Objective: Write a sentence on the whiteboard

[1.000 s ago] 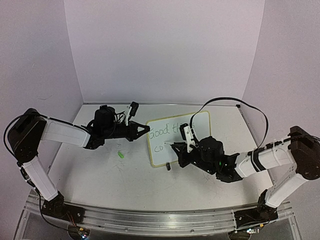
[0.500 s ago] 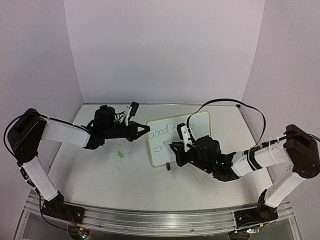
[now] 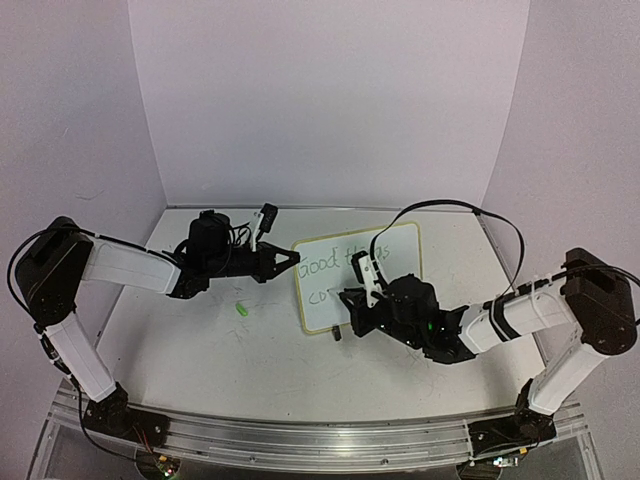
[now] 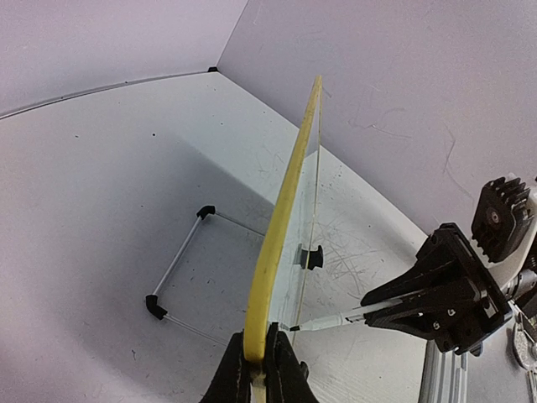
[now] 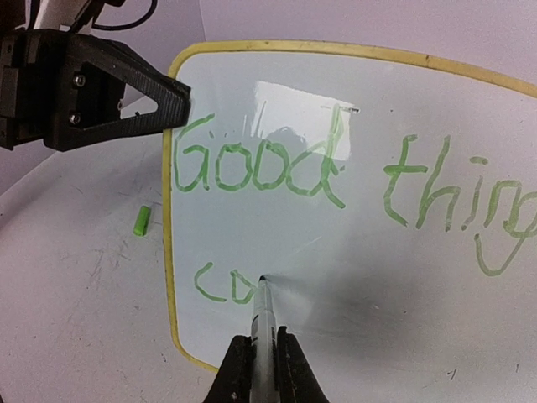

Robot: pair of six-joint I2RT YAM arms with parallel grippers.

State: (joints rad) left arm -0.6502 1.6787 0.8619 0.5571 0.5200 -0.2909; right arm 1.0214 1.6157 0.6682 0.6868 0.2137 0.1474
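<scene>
The left gripper [image 4: 256, 361] is closed tight on the yellow left rim of the whiteboard [image 5: 352, 285], steadying it. The board stands tilted near the middle of the table [image 3: 190, 350], on a wire stand [image 4: 178, 267] with black feet. A small green cap [image 3: 242, 310] lies on the table just left of the board, apart from both arms.

On the board, the sentence [image 5: 260, 164] is partly written in green. The top line reads "Good thing" and runs out of the right wrist view. The second line has only "co".

The right gripper [image 5: 262, 363] is clamped on a marker [image 5: 263, 315], whose tip touches the board just beside the "o". The step in hand appears to be writing "coming". The next stroke likely calls for light, even pressure and small moves rightward along the second line. Nothing blocks that stretch of board. The risk is pressing hard enough to tip the board or slide it in the left grip.
</scene>
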